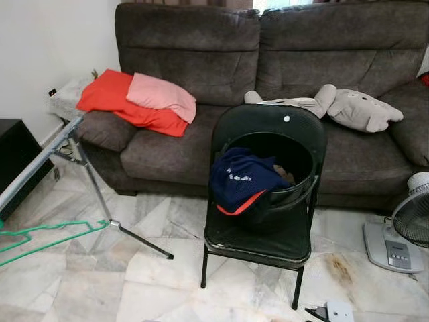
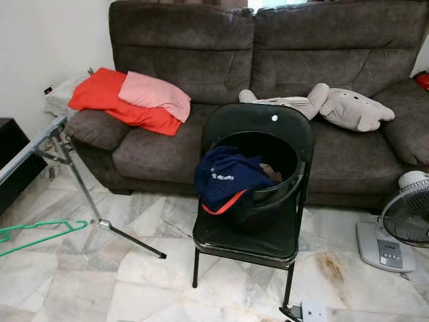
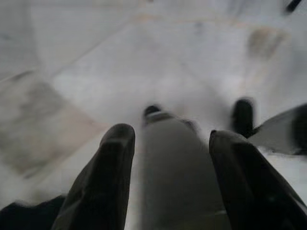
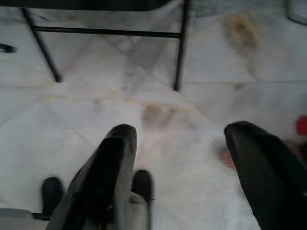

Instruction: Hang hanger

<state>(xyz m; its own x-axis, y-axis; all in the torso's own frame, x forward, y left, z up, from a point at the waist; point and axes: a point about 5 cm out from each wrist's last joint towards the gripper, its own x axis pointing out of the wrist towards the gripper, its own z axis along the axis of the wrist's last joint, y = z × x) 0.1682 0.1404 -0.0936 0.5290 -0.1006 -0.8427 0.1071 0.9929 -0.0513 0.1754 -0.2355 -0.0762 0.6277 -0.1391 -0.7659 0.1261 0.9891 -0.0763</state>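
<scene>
A green hanger [image 1: 48, 236] shows at the far left, low beside the silver drying rack [image 1: 41, 155]; whether it hangs from the rack or lies on the floor is unclear. The rack's slanted leg [image 1: 100, 201] runs down to the marble floor. In the left wrist view my left gripper [image 3: 172, 134] points down at the floor, open, with nothing held between its fingers. In the right wrist view my right gripper [image 4: 181, 129] is also open and empty above the floor, near the chair legs [image 4: 180, 52].
A black folding chair [image 1: 268, 235] stands ahead with a black bucket [image 1: 295, 168] of clothes, a navy garment [image 1: 244, 178] draped over its rim. Behind is a brown sofa [image 1: 194, 54] with red and pink cloths [image 1: 144, 100] and a plush toy [image 1: 355, 107]. A fan [image 1: 405, 228] stands right.
</scene>
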